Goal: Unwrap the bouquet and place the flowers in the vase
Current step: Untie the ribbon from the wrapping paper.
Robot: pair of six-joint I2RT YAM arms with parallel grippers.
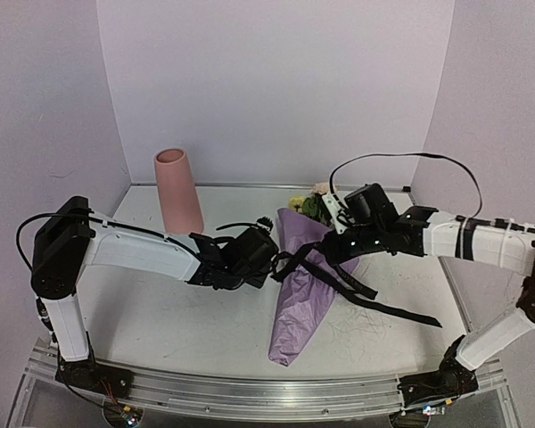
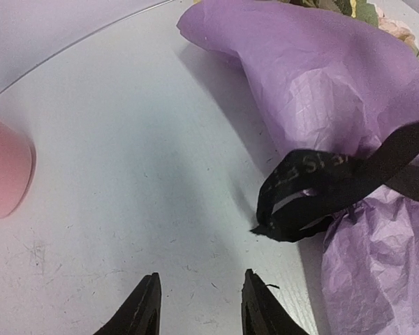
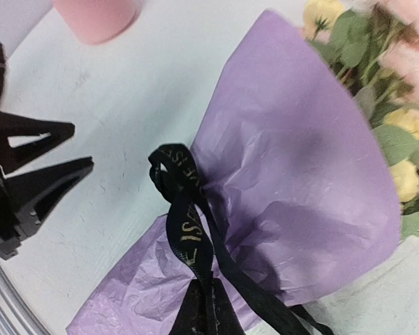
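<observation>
The bouquet [image 1: 303,299] lies on the table [image 1: 160,312] in its lilac paper cone [image 3: 286,174], with its point towards the near edge. The flowers [image 1: 310,205] stick out at the far end, pink, cream and yellow [image 3: 398,125]. A black ribbon [image 3: 185,216] is tied round the cone's waist. My right gripper [image 3: 206,287] is shut on a strand of that ribbon. My left gripper [image 2: 199,279] stands open just left of the knot [image 2: 321,185], holding nothing. The pink vase [image 1: 177,192] stands upright at the back left.
Loose ribbon tails [image 1: 401,310] trail over the table to the right of the cone. White walls close in the back and both sides. A metal rail [image 1: 267,392] runs along the near edge.
</observation>
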